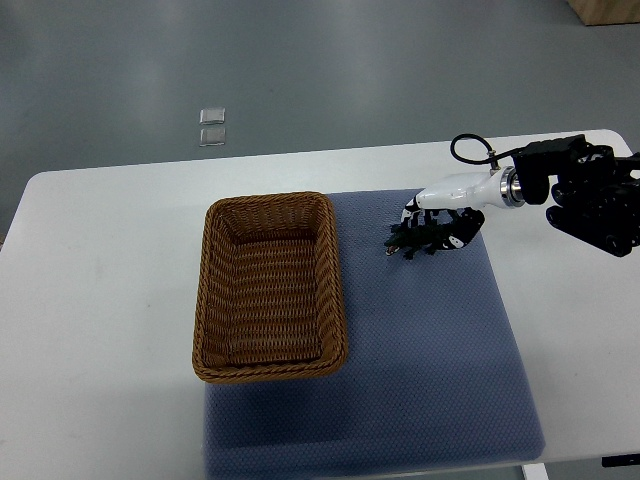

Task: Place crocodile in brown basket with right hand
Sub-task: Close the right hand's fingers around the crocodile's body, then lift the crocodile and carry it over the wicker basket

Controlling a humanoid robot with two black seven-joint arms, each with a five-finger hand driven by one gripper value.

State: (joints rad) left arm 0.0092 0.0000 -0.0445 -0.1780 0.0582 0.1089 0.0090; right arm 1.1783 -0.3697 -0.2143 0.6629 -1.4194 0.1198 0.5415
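A brown wicker basket [270,288] stands on the left part of a blue mat [430,350], with nothing inside it. To its right, my right hand [432,228] reaches in from the right edge over the mat's upper part. Its black and white fingers are curled around a small dark green toy crocodile [408,241], whose snout and legs stick out to the left of the fingers. I cannot tell whether the crocodile is touching the mat or lifted just above it. The crocodile is a short way right of the basket's right rim. My left arm does not show.
The mat lies on a white table [100,300]. Grey floor lies beyond the table's far edge, with two small clear squares [212,126] on it. My right forearm [590,195], black and bulky, hangs over the table's right end.
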